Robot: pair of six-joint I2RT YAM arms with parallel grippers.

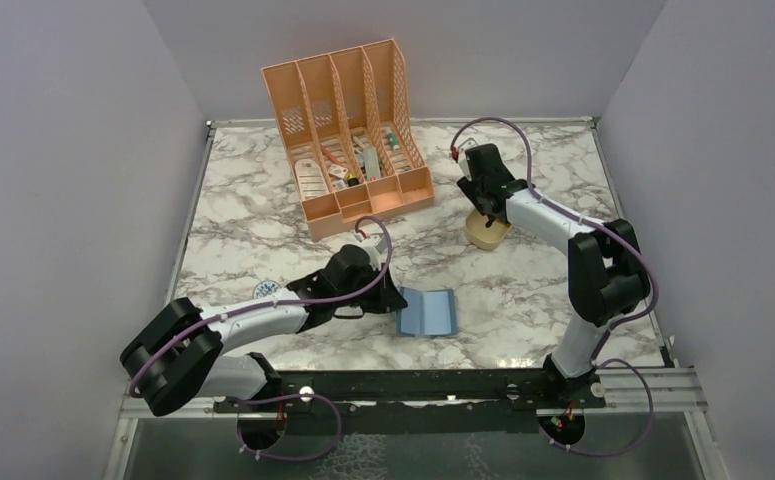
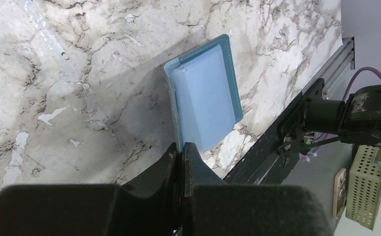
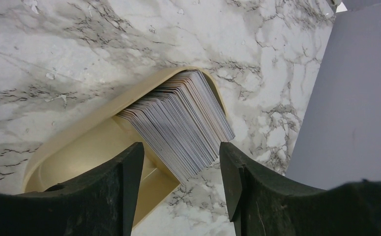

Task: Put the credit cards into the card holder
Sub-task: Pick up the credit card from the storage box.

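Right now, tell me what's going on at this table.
The right gripper, jaws open, straddles a stack of plastic credit cards standing on edge in a tan oval tray; none is gripped yet. The left gripper, shut, sits at the edge of the teal-blue card holder, lying open on the marble table. It pinches that edge.

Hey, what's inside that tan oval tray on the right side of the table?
A tight stack of cards standing on edge in the tray. Only their thin edges show; their faces and the tray floor beneath them are covered.
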